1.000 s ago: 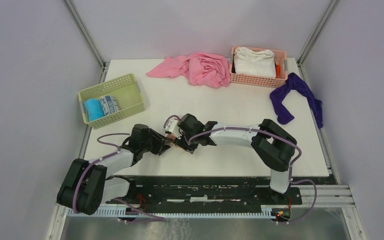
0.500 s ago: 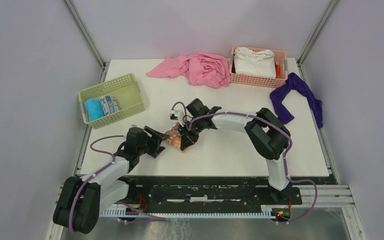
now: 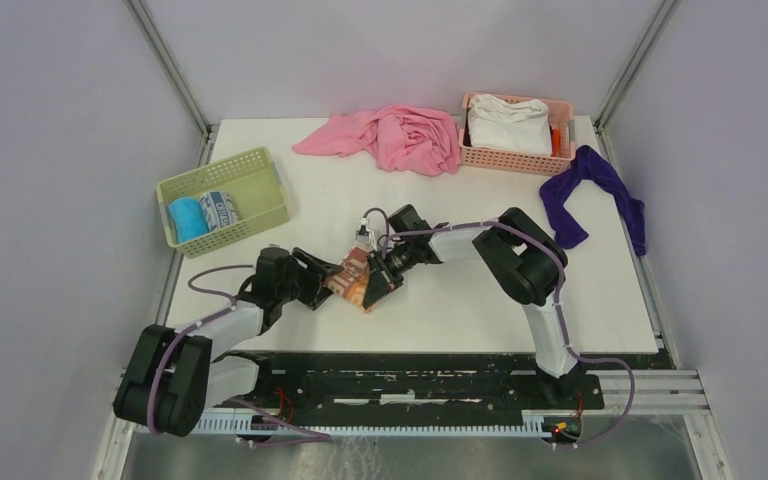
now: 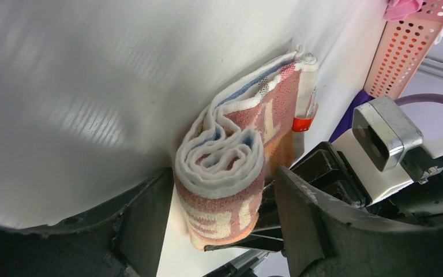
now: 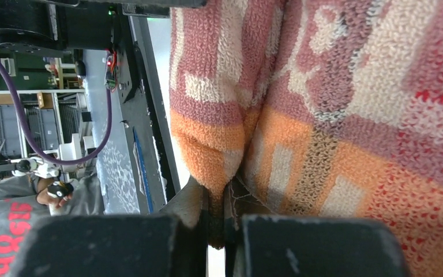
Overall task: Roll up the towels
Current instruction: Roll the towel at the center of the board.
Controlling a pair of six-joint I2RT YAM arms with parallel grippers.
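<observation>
A rolled towel (image 3: 352, 282), pink and orange with cream lettering, lies near the table's front between both grippers. My left gripper (image 3: 325, 283) stands open astride the roll's spiral end (image 4: 222, 156), with a gap at its right finger (image 4: 308, 222). From the other side my right gripper (image 3: 380, 275) is shut on an orange fold of the same towel (image 5: 219, 167). A bright blue rolled towel (image 3: 186, 218) and a white one with dark blue print (image 3: 221, 210) lie in the green basket (image 3: 260, 165).
A large pink cloth (image 3: 400, 135) is heaped at the back centre. A pink basket (image 3: 505, 157) holds a white cloth (image 3: 508, 122) at the back right. A purple cloth (image 3: 600, 190) lies along the right edge.
My left gripper has opened and drawn back slightly to the left. My right gripper has closed on the towel's fold and its wrist has turned towards the roll.
</observation>
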